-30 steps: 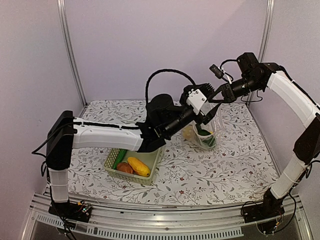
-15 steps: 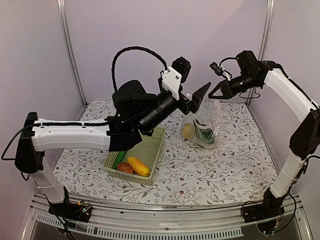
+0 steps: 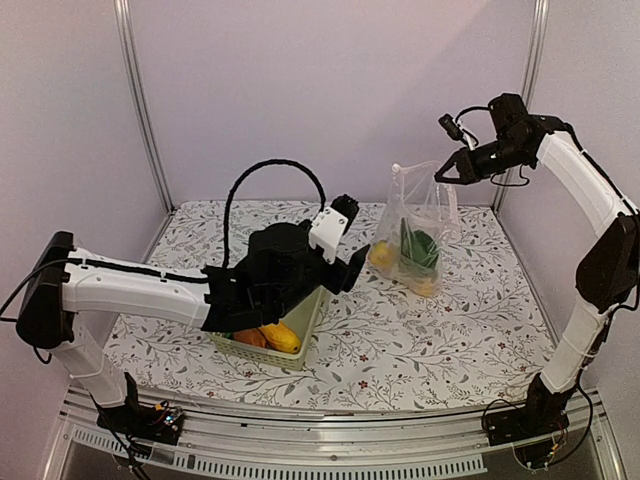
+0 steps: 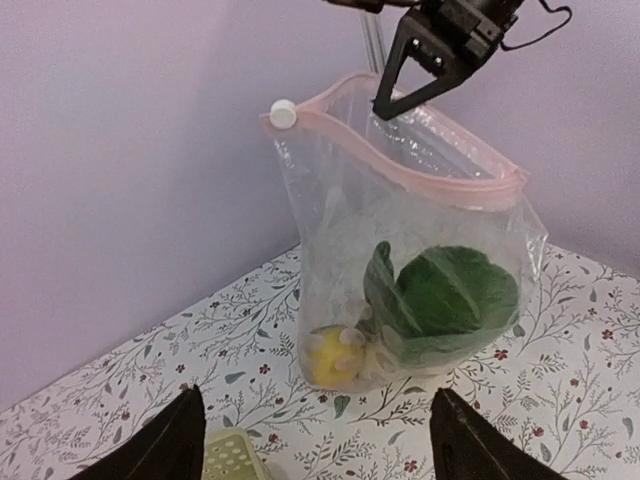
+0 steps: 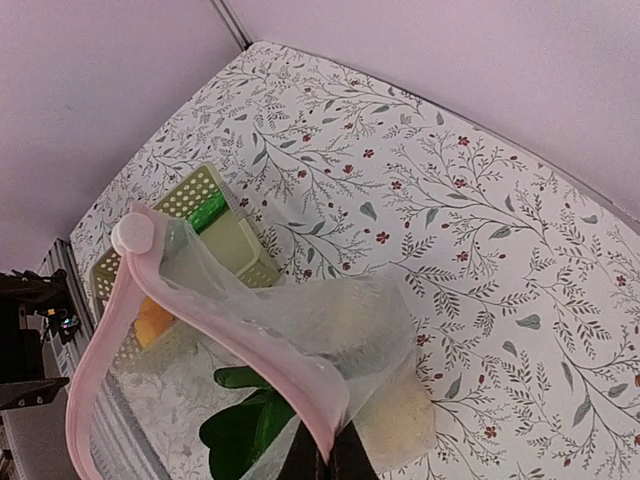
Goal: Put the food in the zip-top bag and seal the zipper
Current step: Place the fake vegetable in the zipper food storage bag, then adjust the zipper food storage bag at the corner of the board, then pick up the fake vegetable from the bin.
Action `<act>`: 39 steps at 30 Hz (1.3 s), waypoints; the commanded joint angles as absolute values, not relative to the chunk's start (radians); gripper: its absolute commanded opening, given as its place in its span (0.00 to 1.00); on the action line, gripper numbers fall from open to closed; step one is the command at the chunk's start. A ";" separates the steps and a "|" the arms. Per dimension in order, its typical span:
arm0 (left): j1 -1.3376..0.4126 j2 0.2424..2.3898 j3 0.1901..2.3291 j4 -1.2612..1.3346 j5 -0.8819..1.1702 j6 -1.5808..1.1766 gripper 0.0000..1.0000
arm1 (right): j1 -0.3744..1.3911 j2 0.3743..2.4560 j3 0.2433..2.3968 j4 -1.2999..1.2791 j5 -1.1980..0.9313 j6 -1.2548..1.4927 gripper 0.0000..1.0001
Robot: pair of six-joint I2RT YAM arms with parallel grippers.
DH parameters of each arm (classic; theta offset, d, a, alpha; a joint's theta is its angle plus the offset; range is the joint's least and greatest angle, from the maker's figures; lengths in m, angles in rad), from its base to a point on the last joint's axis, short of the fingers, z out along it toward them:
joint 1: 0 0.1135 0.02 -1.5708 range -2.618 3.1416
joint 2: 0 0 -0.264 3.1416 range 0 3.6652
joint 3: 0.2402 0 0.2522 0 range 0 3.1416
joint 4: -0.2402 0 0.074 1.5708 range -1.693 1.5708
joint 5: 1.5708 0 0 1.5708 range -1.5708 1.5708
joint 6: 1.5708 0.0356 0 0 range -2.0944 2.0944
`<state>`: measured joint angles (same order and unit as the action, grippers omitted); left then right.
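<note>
The clear zip-top bag (image 3: 415,225) hangs from my right gripper (image 3: 445,172), which is shut on its pink zipper strip (image 5: 200,330); the bag's bottom is at the table. The mouth is open, with a white slider (image 4: 284,113) at one end. Inside are a green bok choy (image 4: 450,300) and yellow lemons (image 3: 380,256). My left gripper (image 3: 352,266) is open and empty, well above the table between the basket and the bag, facing the bag (image 4: 400,260). The basket holds an orange-yellow piece (image 3: 278,337), a reddish-brown round one (image 3: 250,338) and a green cucumber (image 5: 205,212).
The pale green slatted basket (image 3: 305,318) sits at centre left of the floral table, largely under my left arm. Purple walls and metal posts close in the back and sides.
My left gripper has pulled back from the bag's mouth and come down a little, still well above the table. My right gripper has moved the bag's edge a little to the right.
</note>
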<state>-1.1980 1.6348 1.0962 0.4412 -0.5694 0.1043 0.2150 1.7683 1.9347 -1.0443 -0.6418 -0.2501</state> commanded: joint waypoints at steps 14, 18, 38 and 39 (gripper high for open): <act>-1.050 1.759 1.336 -0.450 -0.759 -0.552 0.71 | 0.136 1.746 1.949 -0.980 -0.534 -0.254 0.00; -1.001 1.721 1.303 -0.473 -0.649 -0.532 0.67 | 0.141 1.754 1.855 -1.003 -0.634 -0.285 0.00; -0.736 1.782 1.374 -0.698 -0.396 -0.453 0.55 | 0.185 1.627 1.716 -0.997 -0.682 -0.348 0.00; -0.728 1.800 1.391 -0.699 -0.396 -0.444 0.55 | 0.185 1.624 1.713 -0.997 -0.682 -0.349 0.00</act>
<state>-0.7650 1.7275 1.3212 -0.6529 -0.4313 -0.4950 0.1772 1.6596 1.7306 -0.9955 -0.6617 -0.3332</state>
